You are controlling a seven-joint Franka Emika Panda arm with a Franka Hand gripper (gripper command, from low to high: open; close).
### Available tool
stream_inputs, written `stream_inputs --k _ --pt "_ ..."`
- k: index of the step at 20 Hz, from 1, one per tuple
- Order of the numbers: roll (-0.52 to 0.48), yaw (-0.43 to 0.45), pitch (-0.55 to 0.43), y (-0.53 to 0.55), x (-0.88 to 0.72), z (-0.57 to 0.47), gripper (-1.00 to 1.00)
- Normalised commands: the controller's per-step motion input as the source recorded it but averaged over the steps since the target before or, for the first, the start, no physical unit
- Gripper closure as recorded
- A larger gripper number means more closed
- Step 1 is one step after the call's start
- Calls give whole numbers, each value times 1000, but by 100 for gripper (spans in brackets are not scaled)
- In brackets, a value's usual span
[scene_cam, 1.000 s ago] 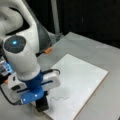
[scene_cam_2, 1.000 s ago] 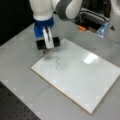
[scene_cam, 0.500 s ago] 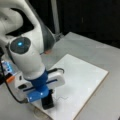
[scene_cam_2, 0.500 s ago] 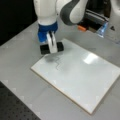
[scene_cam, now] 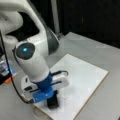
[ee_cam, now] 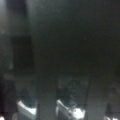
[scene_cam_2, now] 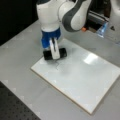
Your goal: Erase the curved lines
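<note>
Curve lines [scene_cam_2: 58, 65] faint on whiteboard [scene_cam_2: 82, 80], just beside eraser [scene_cam_2: 55, 54] clenched in claw [scene_cam_2: 54, 51].

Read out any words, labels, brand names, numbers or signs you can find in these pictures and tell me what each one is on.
No text can be read anywhere.
White rectangular board: only a thin dark grey wavy squiggle, a drawn line, no writing.
Black block eraser, held by the gripper on the board beside the squiggle: no label shows.
Blue and orange items at a front view's top right: any print is too blurred to read.
Wrist view: too dark to show text.
</note>
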Motion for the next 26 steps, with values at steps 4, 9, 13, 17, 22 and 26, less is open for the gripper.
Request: stream_inputs --k 4,9,13,17,22,26 --pt "28 -47 -170 23 -256 -164 100" --pt "3 -69 -155 11 -342 -137 100" --pt "-19 -70 -162 21 -380 -108 100" --pt "-28 -66 -190 68 -332 -127 100" --pt "-21 -64 -232 118 -201 -194 100" --pt "-16 -82 -246 129 -90 -240 100"
